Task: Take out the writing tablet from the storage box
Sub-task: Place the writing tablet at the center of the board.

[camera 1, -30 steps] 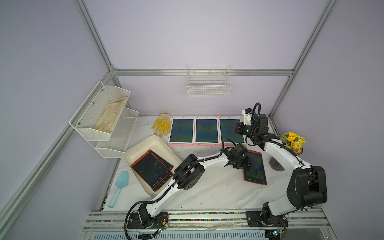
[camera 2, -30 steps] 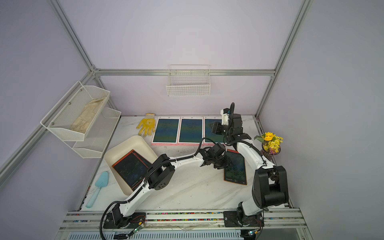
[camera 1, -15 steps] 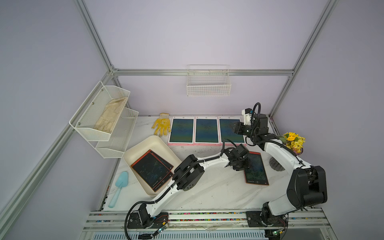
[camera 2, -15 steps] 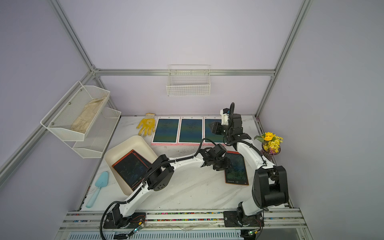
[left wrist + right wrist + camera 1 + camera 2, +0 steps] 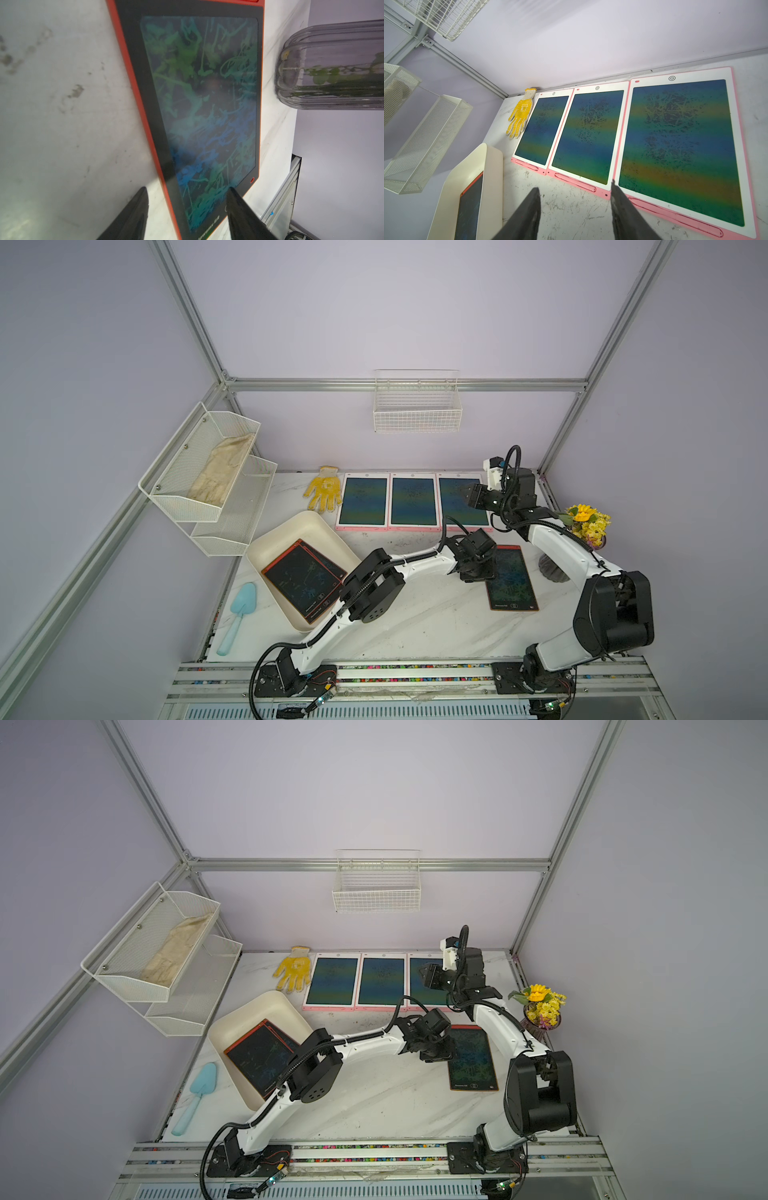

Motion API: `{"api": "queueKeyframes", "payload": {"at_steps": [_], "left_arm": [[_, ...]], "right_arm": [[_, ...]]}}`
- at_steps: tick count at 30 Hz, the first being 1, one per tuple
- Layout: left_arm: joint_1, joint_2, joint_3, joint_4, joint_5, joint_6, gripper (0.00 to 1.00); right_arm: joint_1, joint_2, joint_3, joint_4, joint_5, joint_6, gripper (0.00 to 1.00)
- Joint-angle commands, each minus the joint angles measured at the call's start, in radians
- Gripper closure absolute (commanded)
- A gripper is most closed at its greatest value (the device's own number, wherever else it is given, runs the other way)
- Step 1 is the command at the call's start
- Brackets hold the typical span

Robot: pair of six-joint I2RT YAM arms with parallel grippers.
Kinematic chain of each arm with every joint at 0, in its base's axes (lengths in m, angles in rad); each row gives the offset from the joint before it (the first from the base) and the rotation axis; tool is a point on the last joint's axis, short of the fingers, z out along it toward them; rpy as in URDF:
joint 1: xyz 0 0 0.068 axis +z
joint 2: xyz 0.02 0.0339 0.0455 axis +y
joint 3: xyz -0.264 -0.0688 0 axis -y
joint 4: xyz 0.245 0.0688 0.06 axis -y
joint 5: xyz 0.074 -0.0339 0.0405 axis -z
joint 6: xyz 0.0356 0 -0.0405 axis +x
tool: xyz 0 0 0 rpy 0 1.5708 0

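The cream storage box (image 5: 309, 526) sits at the table's left, with two orange-framed writing tablets (image 5: 301, 580) stacked in it. Another orange-framed writing tablet (image 5: 512, 578) lies flat on the table at the right. My left gripper (image 5: 478, 572) is at that tablet's left long edge. In the left wrist view the gripper (image 5: 186, 189) is open: one finger is over the table, the other over the screen (image 5: 207, 104), and neither grips it. My right gripper (image 5: 471, 495) hovers open and empty over the back of the table, and its wrist view also shows the box (image 5: 492, 166).
Three pink-framed tablets (image 5: 413, 501) line the back edge, with a yellow glove (image 5: 324, 493) to their left. A flower vase (image 5: 588, 524) stands right of the orange tablet. A blue trowel (image 5: 239, 614) lies left of the box. A mesh shelf (image 5: 208, 477) and a wire basket (image 5: 417, 406) hang on the walls.
The left gripper's jaws have spread a little wider at the orange tablet's edge, and the tablet has settled slightly nearer the front. The right arm has not moved.
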Motion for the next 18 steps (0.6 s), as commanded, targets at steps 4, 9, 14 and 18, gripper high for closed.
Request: {"api": "queueKeyframes", "payload": {"at_steps": [4,9,14,18], "left_arm": [[0.004,-0.112,-0.137,-0.066,-0.118,0.050,0.40],[0.007,-0.260,-0.277,-0.041,-0.242,0.083,0.41],[0.008,-0.438,-0.436,-0.024,-0.406,0.125,0.43],[0.030,-0.576,-0.527,-0.057,-0.541,0.116,0.42]], "right_arm": [[0.015,0.038,-0.004,-0.006,0.013,-0.006,0.44],[0.052,0.083,0.007,-0.025,0.042,-0.016,0.45],[0.144,0.142,0.041,-0.062,0.083,-0.051,0.53],[0.224,0.190,0.066,-0.044,0.093,-0.005,0.53]]}}
